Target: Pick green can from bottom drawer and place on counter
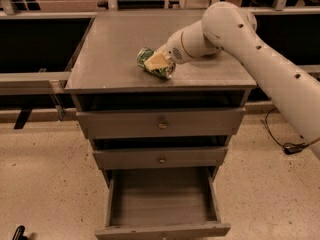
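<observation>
The green can (151,64) lies on its side on the counter (115,49), near the middle of its front half. My gripper (158,62) comes in from the right on the white arm (240,39) and is opening around the can, with a cream finger (157,59) across its top. The can touches or sits just above the counter surface. The bottom drawer (162,204) is pulled open below and its grey inside holds nothing.
The two upper drawers (161,123) are shut, each with a small knob. Dark bins sit left and right of the cabinet behind a grey rail (30,79). A black cable (280,139) lies on the speckled floor at the right.
</observation>
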Controlling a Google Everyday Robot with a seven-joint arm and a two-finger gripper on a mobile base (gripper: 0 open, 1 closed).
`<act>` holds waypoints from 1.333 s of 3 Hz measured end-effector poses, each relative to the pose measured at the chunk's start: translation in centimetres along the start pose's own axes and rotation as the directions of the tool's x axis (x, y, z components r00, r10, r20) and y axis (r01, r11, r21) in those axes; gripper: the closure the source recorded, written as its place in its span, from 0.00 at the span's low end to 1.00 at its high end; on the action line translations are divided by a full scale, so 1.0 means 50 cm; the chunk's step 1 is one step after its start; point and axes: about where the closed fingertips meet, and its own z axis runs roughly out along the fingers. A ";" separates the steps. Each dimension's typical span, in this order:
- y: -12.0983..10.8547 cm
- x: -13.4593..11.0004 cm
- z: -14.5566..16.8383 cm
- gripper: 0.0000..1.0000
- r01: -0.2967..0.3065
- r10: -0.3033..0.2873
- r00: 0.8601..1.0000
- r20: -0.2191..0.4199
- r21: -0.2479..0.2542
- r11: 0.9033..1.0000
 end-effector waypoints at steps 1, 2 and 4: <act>0.007 0.004 0.006 0.36 0.004 -0.004 1.000 -0.016 -0.014 1.000; 0.007 0.004 0.006 0.13 0.004 -0.004 1.000 -0.016 -0.014 1.000; 0.016 0.008 0.007 0.00 0.034 -0.034 0.999 0.005 -0.041 0.999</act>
